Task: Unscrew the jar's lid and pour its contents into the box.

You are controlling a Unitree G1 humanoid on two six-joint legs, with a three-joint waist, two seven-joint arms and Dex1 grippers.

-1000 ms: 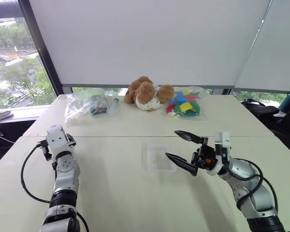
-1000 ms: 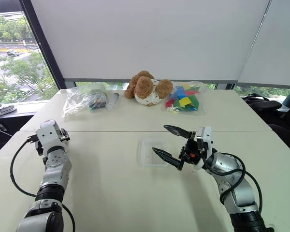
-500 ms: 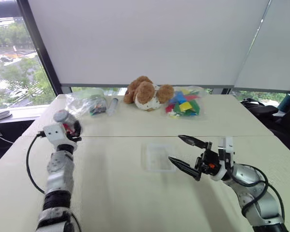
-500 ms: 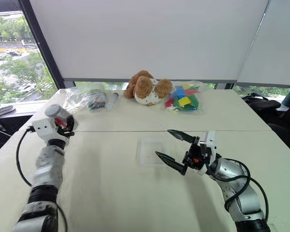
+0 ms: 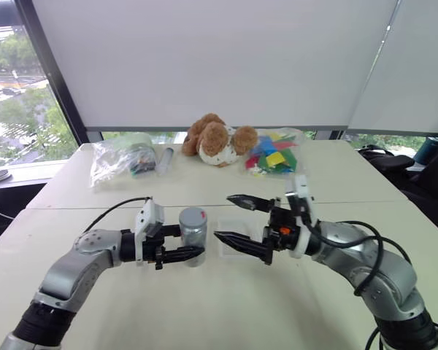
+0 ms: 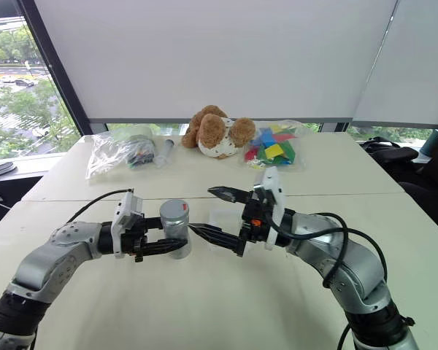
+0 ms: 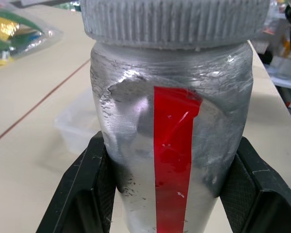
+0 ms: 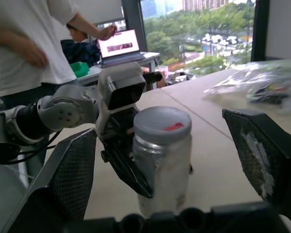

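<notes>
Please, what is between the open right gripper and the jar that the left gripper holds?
Nothing: in the right wrist view the stretch from the right gripper to the jar is bare. The left gripper is shut on the jar.

silver-grey arms [image 5: 73, 266], black cables, black fingers [image 5: 237, 243]

The jar [image 7: 169, 145] has a silver-grey coat, shiny and wrinkled, scuffed and flaking in patches, with a glossy red stripe [image 7: 173, 160] of smooth tape down its side. The lid [image 7: 174, 22] is matt silver-grey, its edge finely ribbed. The fingers [image 7: 82, 194] of the left pincer [image 5: 184, 254] are matt black plastic with textured inner pads. The box [image 5: 233, 237] is clear thin plastic. The surface [image 5: 204, 306] is smooth, pale beige and matt. The teddy bear [image 5: 215, 140] is brown plush. The bags [image 5: 120, 157] are clear, crinkled, shiny film.
</notes>
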